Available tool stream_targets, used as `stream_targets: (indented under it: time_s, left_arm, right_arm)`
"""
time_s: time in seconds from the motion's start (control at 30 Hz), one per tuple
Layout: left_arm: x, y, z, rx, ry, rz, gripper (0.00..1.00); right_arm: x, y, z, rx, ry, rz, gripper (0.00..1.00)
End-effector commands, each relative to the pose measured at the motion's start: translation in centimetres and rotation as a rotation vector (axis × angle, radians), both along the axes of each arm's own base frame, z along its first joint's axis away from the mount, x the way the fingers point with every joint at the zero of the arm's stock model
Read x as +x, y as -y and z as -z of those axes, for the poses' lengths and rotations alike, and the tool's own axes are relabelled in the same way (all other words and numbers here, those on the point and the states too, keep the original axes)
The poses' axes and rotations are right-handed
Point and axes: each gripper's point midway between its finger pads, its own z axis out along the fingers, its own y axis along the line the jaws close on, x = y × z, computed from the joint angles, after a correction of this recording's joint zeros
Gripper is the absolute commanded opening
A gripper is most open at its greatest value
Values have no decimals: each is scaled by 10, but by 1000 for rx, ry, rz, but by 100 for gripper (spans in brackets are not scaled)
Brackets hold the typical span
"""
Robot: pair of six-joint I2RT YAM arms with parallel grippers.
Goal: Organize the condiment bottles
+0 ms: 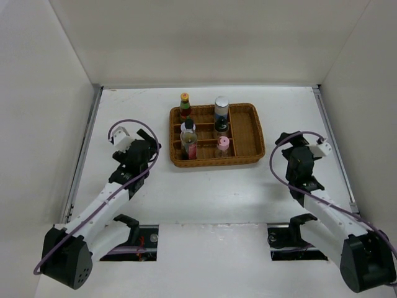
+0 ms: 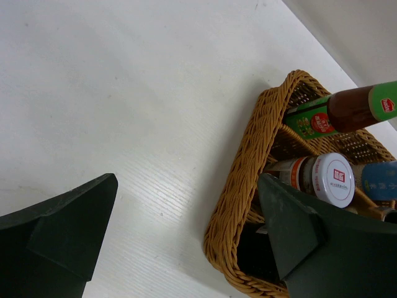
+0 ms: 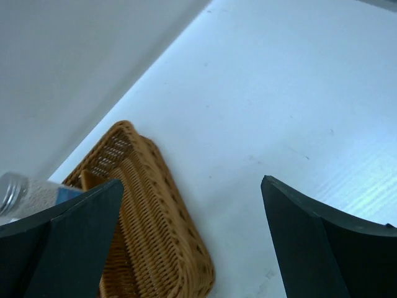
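Gaping wide open and holding nothing: left gripper (image 2: 186,186) and right gripper (image 3: 191,183), one on each side of the wicker tray (image 1: 259,133). Standing inside the tray, in its left and middle slots: condiment bottles (image 1: 188,133).

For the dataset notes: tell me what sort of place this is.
Probably a robot lab test cell: plain white walls box in a white table, left arm and right arm are mounted at its edge, and a wicker tray holds condiment bottles.
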Motion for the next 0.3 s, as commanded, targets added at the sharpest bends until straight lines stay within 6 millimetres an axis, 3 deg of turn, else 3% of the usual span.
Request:
stream_targets:
  time_s: [0.0, 0.27]
  left_arm:
    - [-4, -4, -13, 40, -31, 16, 100]
    - [0, 7, -33, 51, -10, 74, 100]
  right_arm:
    - [7, 2, -17, 143, 97, 43, 100]
    - [7, -2, -21, 144, 113, 31, 100]
